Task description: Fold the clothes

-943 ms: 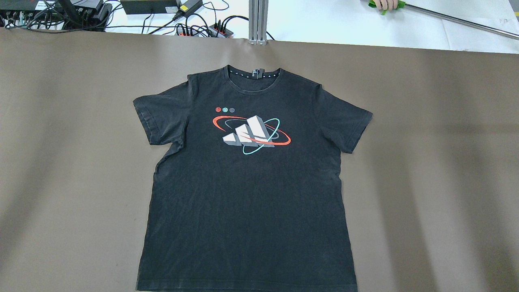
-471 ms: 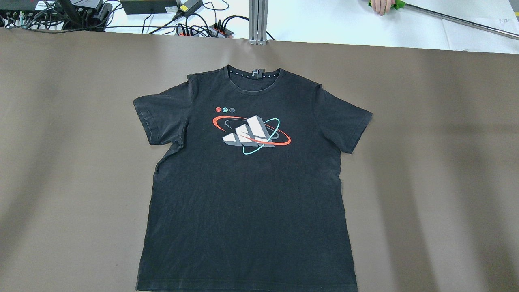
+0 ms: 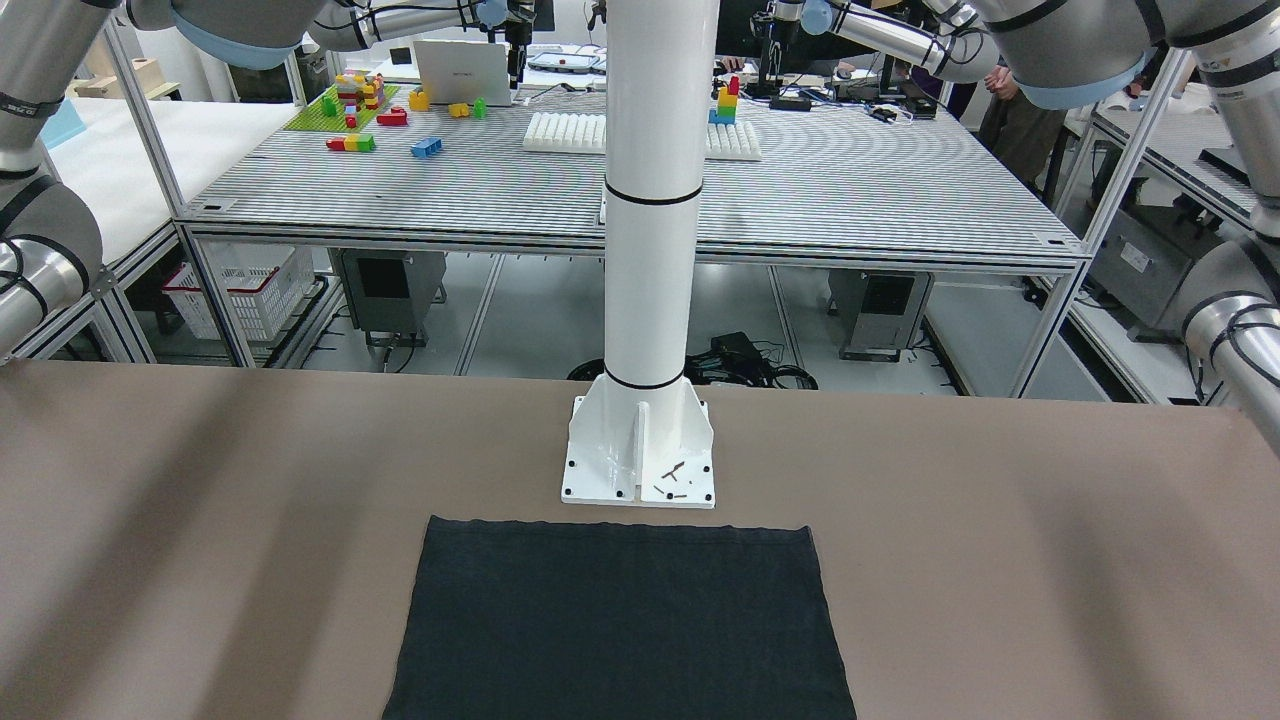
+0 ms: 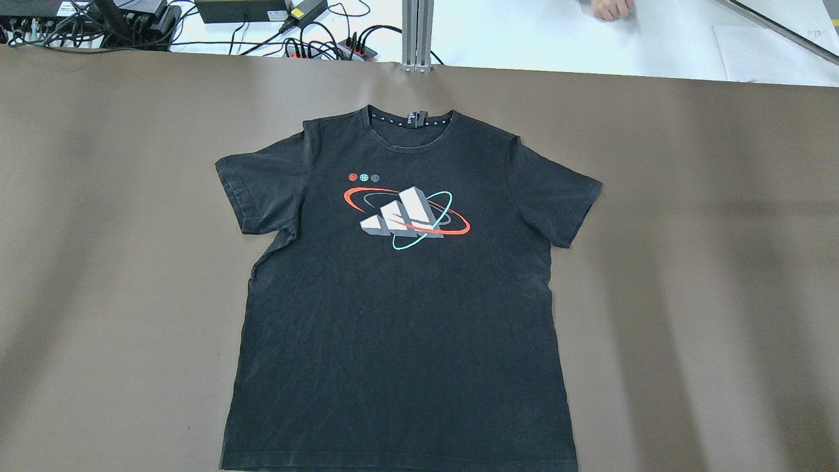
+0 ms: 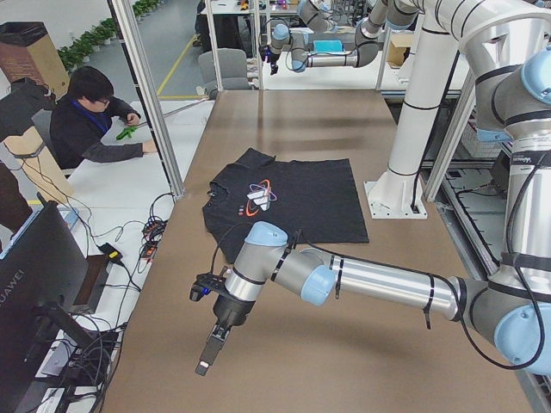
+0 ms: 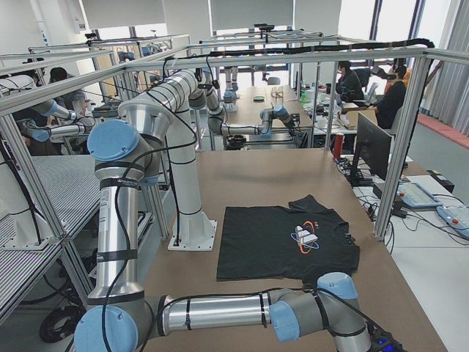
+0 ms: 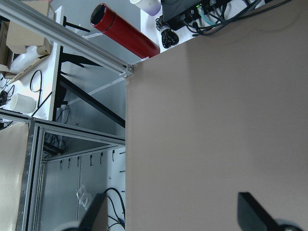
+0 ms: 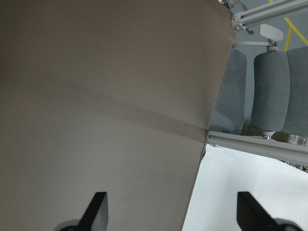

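Note:
The clothes are a black T-shirt (image 4: 400, 295) with a white, red and teal print on the chest. It lies flat and face up on the brown table covering (image 4: 688, 262), collar at the far side. It also shows in the front view (image 3: 620, 620) and both side views (image 5: 284, 194) (image 6: 286, 238). My left gripper (image 7: 175, 216) is open and empty over bare covering near the table's left corner, far from the shirt. My right gripper (image 8: 173, 216) is open and empty over bare covering by the table's right edge. Neither gripper shows in the overhead view.
The white pole's base plate (image 3: 640, 460) stands just behind the shirt's hem. Cables and power strips (image 4: 328, 46) and an aluminium post (image 4: 417, 33) lie past the far edge. An operator (image 5: 90, 120) sits at the side table. Grey chairs (image 8: 279, 86) stand off the right end.
The shirt has not moved. At the top right of the overhead view the operator's hand has drawn back, the green piece has gone from view and the metal rod has shifted right.

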